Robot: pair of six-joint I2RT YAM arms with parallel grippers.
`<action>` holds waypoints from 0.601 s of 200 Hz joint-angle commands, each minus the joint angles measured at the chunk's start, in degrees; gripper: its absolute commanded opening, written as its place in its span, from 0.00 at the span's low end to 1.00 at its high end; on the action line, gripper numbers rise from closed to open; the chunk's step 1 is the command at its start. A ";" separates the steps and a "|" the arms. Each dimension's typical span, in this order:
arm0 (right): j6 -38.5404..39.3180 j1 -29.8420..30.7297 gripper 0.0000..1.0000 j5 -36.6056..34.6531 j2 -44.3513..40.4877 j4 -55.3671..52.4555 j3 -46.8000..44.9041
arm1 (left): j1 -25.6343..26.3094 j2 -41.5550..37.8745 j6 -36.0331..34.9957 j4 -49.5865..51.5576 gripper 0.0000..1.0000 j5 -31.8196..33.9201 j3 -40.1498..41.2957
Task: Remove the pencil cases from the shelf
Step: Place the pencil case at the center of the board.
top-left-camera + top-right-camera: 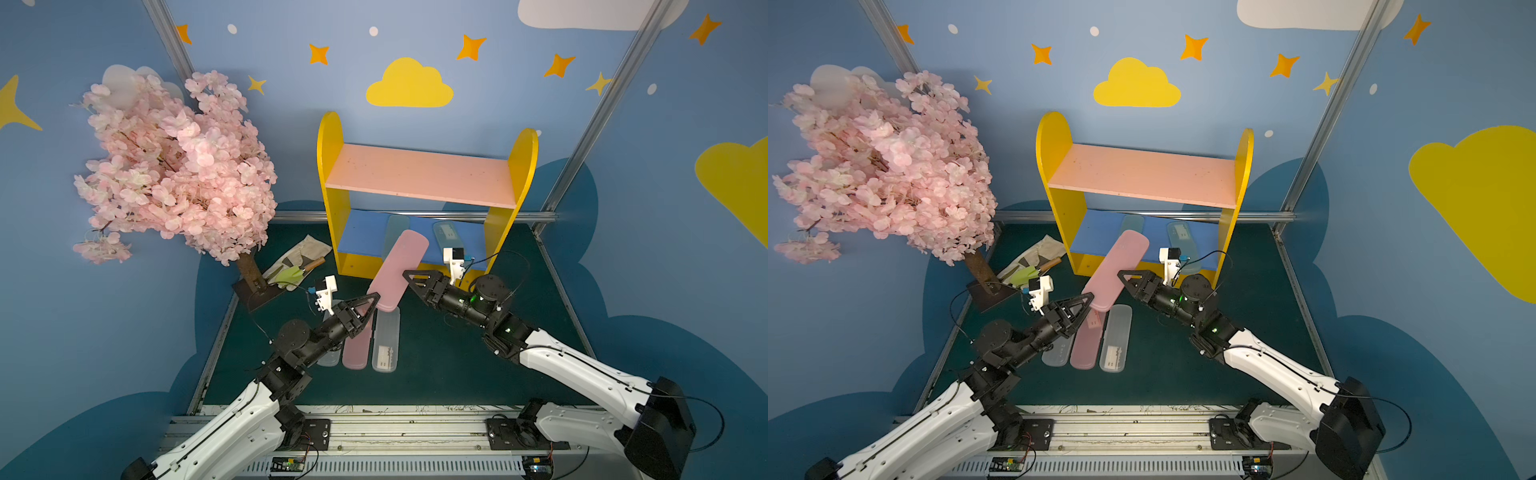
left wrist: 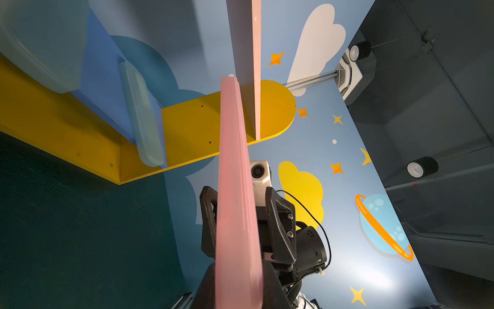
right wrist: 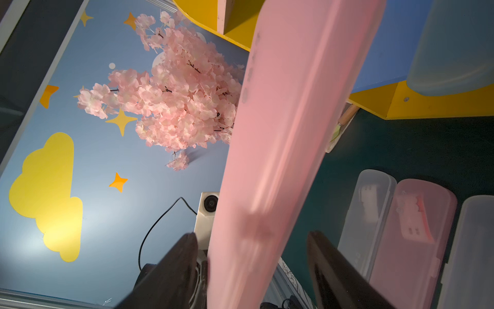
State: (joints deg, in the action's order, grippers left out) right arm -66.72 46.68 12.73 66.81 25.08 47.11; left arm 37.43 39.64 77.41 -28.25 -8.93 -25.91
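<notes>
We see a long, flat pink pencil case (image 1: pixel 398 266) with round ends, made of smooth cloudy plastic. It hangs tilted in the air just in front of the shelf (image 1: pixel 330 166). The left gripper (image 1: pixel 374 299) pinches its near end tight. The right gripper (image 1: pixel 409 276) has a jaw on each side of the case's middle, with a gap on one side, so it is loose. A plain blue case (image 1: pixel 395 230) and a labelled blue case (image 1: pixel 446 235) lie on the shelf's blue bottom board (image 1: pixel 359 235). On the dark green mat (image 1: pixel 436 365) lie a grey frosted case (image 1: pixel 330 359), a second pink case (image 1: pixel 355 351) and a white frosted case (image 1: pixel 386 347), side by side. A blossom tree (image 1: pixel 174 166) and a glove with a green trowel (image 1: pixel 299 259) sit to the left.
</notes>
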 commanded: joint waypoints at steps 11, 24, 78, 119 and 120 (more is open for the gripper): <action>-2.20 -0.51 0.62 1.06 0.91 5.11 1.75 | 0.76 0.36 -1.56 -4.59 0.03 0.58 -2.14; -3.11 -0.68 0.58 1.54 1.60 6.33 1.84 | 1.05 0.66 -1.56 -5.05 0.03 0.58 -2.13; -6.10 -0.76 0.33 2.65 3.64 10.58 1.36 | 1.73 1.29 -2.24 -5.41 0.03 0.58 -2.65; -6.10 -0.84 0.20 2.30 3.59 11.34 0.32 | 1.77 1.67 -2.76 -4.25 0.24 0.84 -2.92; -6.08 -0.82 0.20 2.25 3.59 11.36 0.29 | 1.77 1.67 -2.78 -4.17 0.25 0.88 -2.92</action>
State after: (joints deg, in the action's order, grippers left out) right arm -73.95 46.15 14.61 70.32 34.52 47.42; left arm 39.05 41.36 76.88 -30.92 -8.58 -26.26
